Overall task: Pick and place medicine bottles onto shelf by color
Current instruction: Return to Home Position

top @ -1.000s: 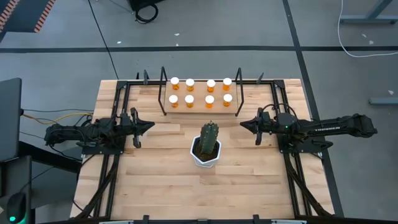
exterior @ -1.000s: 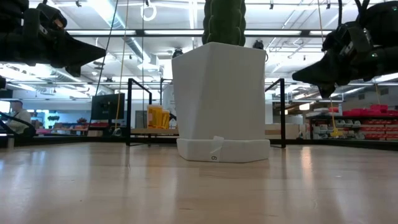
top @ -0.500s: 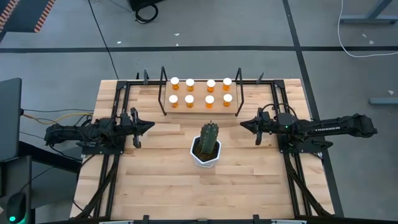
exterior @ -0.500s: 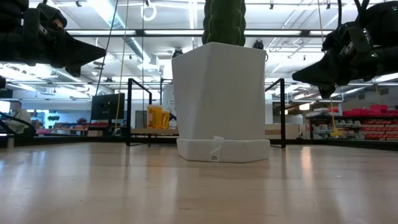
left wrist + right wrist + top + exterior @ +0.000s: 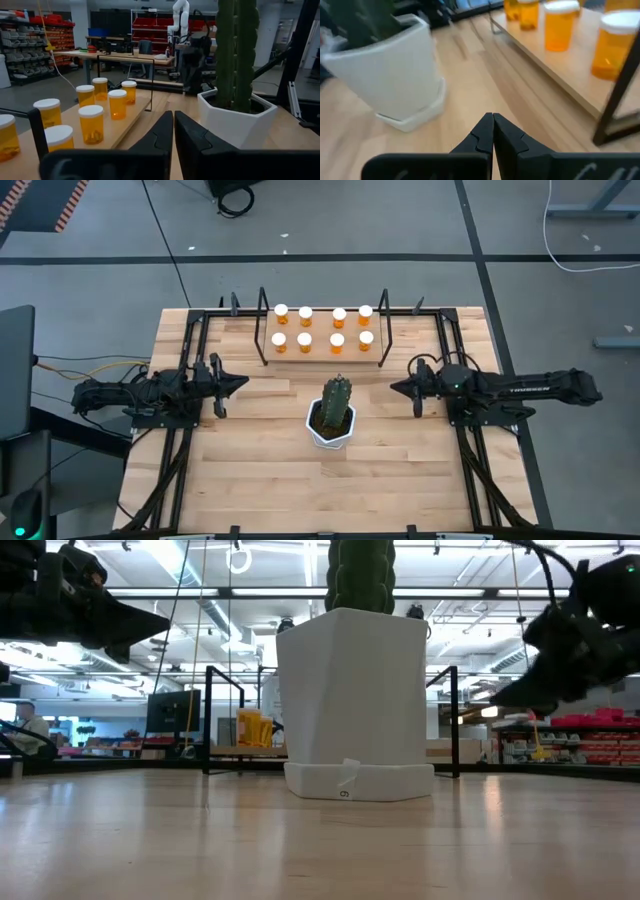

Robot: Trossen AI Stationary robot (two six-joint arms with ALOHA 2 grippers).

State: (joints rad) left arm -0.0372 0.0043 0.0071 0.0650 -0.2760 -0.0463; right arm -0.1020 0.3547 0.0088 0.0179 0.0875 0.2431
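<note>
Several orange medicine bottles with white caps (image 5: 322,326) stand upright in two rows on the top board of the low wood shelf (image 5: 322,352) at the table's far middle; they also show in the left wrist view (image 5: 91,123) and the right wrist view (image 5: 558,24). My left gripper (image 5: 243,382) is shut and empty, above the table left of the shelf. My right gripper (image 5: 393,388) is shut and empty, above the table right of the cactus pot, pointing slightly down in the low view (image 5: 500,700).
A green cactus in a white pot (image 5: 331,416) stands at the table's middle, between the two grippers and near of the shelf. Black rod frames (image 5: 190,350) run along the table's left and right sides.
My right gripper has moved a little toward the table's near edge and down, tipping its fingers downward. The left arm and the bottles have kept still.
</note>
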